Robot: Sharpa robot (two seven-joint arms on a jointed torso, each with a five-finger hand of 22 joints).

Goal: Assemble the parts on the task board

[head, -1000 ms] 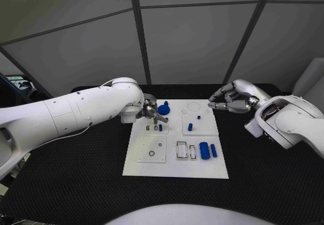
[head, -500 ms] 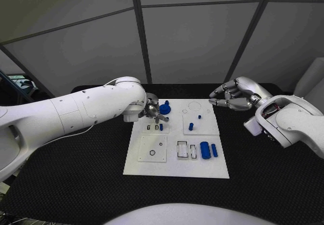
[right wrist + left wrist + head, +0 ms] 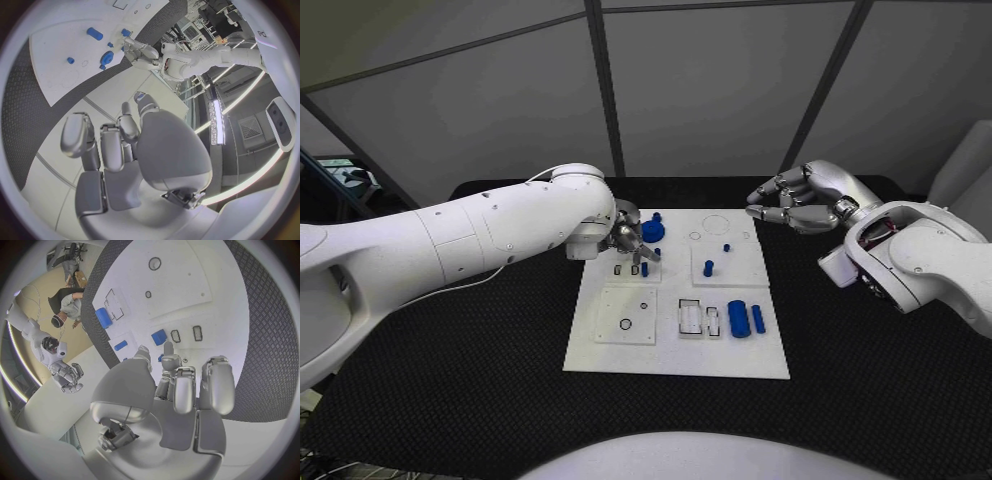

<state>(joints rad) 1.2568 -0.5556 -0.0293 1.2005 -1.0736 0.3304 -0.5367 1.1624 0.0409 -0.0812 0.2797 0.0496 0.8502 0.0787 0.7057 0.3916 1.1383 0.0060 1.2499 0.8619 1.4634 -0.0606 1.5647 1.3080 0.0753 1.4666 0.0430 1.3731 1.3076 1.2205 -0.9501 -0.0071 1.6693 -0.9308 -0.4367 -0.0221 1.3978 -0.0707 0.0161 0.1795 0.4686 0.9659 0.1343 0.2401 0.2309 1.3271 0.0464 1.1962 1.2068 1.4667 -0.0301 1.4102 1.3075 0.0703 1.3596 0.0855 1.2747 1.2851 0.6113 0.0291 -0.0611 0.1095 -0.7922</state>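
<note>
Lying flat in the middle of the black worktop (image 3: 473, 380), the white task board (image 3: 678, 355) carries several blue parts. A round blue knob-like part (image 3: 653, 230) stands at the board's far left corner. A small blue peg (image 3: 708, 268) stands upright near the board's middle, with a tinier blue piece (image 3: 727, 247) beyond it. Two blue cylinders (image 3: 737, 320) lie side by side on the near right portion, next to rectangular outlined slots (image 3: 691, 317). A small blue peg (image 3: 643, 270) stands by the slots on the left half.

The left hand (image 3: 626, 242) hovers over the board's far left part, just beside the round knob-like part, its fingers (image 3: 215, 385) curled downward; whether they grasp anything cannot be told. The right hand (image 3: 795, 205) is raised beyond the board's far right corner, off the board, its fingers (image 3: 78, 137) curled in and holding nothing.
</note>
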